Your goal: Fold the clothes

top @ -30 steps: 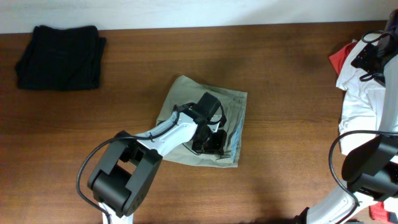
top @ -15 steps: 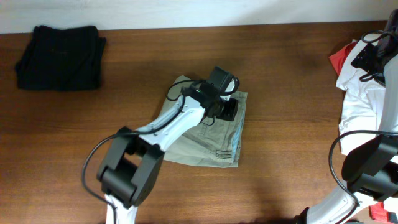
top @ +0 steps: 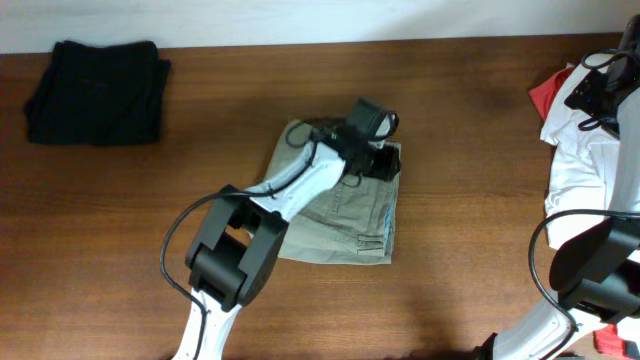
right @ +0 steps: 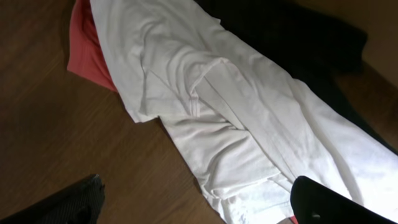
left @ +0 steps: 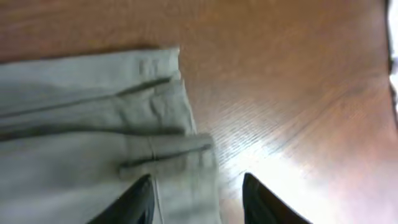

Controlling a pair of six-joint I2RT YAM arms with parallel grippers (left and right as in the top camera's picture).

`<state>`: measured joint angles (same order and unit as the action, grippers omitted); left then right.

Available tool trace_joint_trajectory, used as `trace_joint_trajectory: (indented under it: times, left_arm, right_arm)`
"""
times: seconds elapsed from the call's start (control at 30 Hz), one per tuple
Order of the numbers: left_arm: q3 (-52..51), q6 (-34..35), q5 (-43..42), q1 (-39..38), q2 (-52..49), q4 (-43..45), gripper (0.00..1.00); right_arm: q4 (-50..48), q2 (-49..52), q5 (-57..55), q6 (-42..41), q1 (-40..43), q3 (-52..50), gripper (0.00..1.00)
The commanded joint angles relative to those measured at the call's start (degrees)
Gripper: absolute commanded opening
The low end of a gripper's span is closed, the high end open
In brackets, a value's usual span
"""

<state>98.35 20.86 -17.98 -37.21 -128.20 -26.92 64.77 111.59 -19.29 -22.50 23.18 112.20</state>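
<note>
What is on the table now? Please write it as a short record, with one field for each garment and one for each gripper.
trousers: khaki, folded, middle of the table
black garment: folded, far left corner
white garment: unfolded, crumpled, right edge
red garment: showing from under the white garment
left gripper: open, over a corner of the trousers, holding nothing
right gripper: open, above the white garment

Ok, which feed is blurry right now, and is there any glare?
Left wrist: soft throughout, the khaki trousers smeared, a bright sheen on the table beside them. Right wrist: sharper, dim, white garment clear. Overhead: crisp, evenly lit.
</note>
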Motion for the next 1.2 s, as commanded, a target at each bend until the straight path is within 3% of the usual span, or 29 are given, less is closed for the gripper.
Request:
trace_joint_trajectory:
  times: [0.0, 0.13, 0.2, 0.23, 0.27, 0.5, 0.67, 0.77, 0.93, 1.0, 1.03, 1.1, 1.17]
  left_arm:
    - [15.06, -1.27, -0.04, 2.16, 0.42, -18.62, 0.47]
    - [23.93, -4.11, 0.39, 3.21, 2.40, -42.77, 0.45]
    - [23.10, -8.11, 0.42, 2.62, 2.43, -52.74, 0.14]
    - [21.20, -10.47, 0.39, 1.73, 2.43, -56.37, 0.03]
    - [19.85, -11.28, 0.39, 1.03, 2.43, -57.66, 0.01]
    - [1.01, -8.24, -4.85, -7.21, 2.43, -44.19, 0.01]
    - [-7.19, -6.78, -10.03, -8.66, 2.43, -33.00, 0.04]
    - [-5.84, -8.50, -9.05, -8.63, 2.45, -32.44, 0.00]
    - [7.23, -13.49, -8.70, -8.41, 5.75, -38.38, 0.01]
    - [12.28, -13.44, -4.24, -7.32, 7.32, -41.35, 0.09]
    - [15.21, -13.44, 1.16, -5.90, 7.74, -43.67, 0.22]
    - [18.25, -13.55, 8.55, -1.33, 7.91, -46.45, 0.99]
    - [18.29, -15.04, 9.25, 5.70, 7.87, -46.56, 0.99]
  right_arm:
    - [-0.02, -0.74, -0.85, -0.42, 0.09, 1.01, 0.99]
    - [-0.02, -0.74, -0.85, -0.42, 0.09, 1.01, 0.99]
    - [-0.02, -0.74, -0.85, -0.42, 0.09, 1.01, 0.99]
    - [-0.02, -0.74, -0.85, -0.42, 0.09, 1.01, 0.99]
    - [-0.02, -0.74, -0.85, -0.42, 0.09, 1.01, 0.99]
    - [-0.02, -0.74, -0.85, -0.42, 0.09, 1.01, 0.99]
    - [-0.02, -0.74, -0.85, -0.42, 0.09, 1.01, 0.99]
    - [-0.02, -0.74, -0.85, -0.42, 0.09, 1.01, 0.99]
    - [-0.02, -0.74, -0.85, -0.39, 0.09, 1.01, 0.99]
    - [-0.02, -0.74, -0.85, -0.42, 0.09, 1.01, 0.99]
    - [-0.02, -0.74, -0.85, -0.42, 0.09, 1.01, 0.99]
    - [-0.02, -0.74, -0.85, -0.42, 0.09, 1.01, 0.99]
    - [-0.02, -0.74, -0.85, -0.42, 0.09, 1.01, 0.99]
